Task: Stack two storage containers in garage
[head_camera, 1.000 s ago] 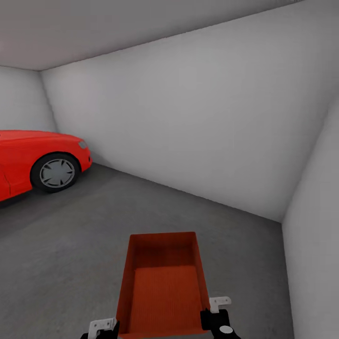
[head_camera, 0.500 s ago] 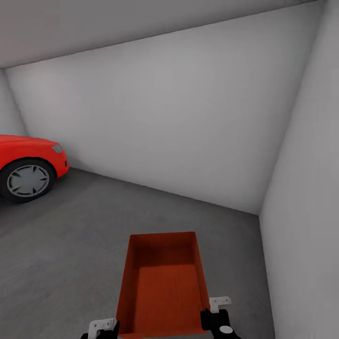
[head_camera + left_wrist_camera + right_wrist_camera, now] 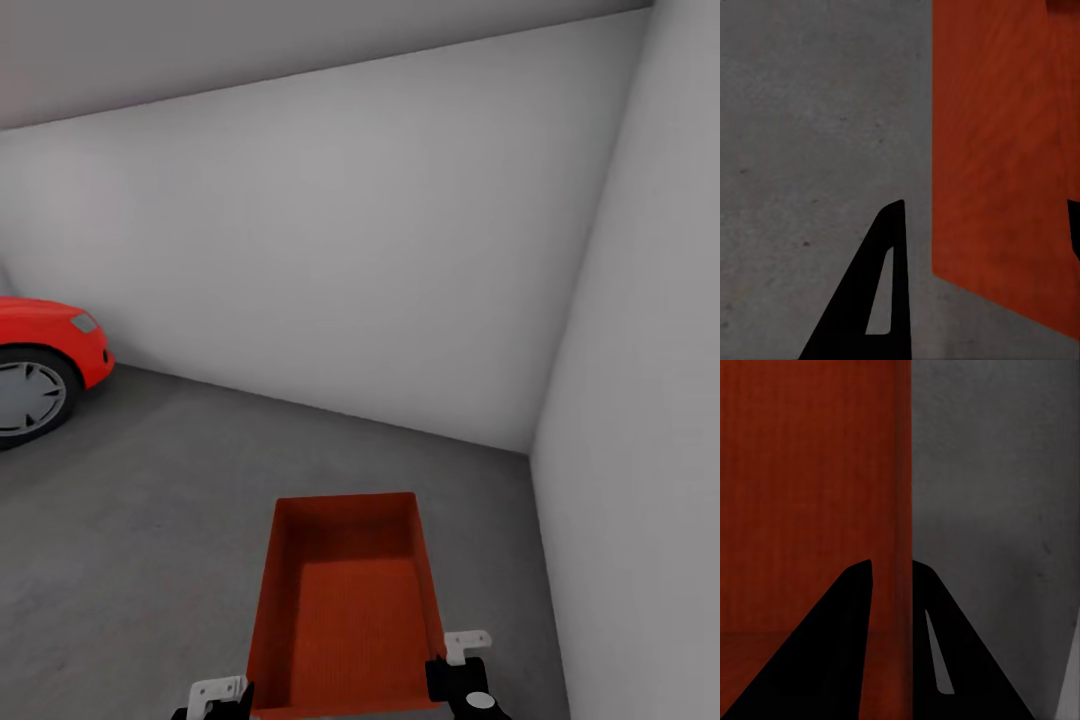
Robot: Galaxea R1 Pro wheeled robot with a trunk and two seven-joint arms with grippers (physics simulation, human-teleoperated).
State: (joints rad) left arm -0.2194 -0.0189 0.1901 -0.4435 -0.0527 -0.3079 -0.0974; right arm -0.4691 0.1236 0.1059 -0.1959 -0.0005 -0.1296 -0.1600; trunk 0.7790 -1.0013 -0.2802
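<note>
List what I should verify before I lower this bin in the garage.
1. Right gripper grip: ok, its fingers pinch the storage container wall.
2. Left gripper grip: cannot tell; in the left wrist view one finger stands apart from the container's side.
3. Container level: ok, its rim looks even.
4. Over the concrete floor: ok.
5. Room from the red car: ok, it sits far off to the left.
6. Room from the side wall: cannot tell, it looks near on the right.
</note>
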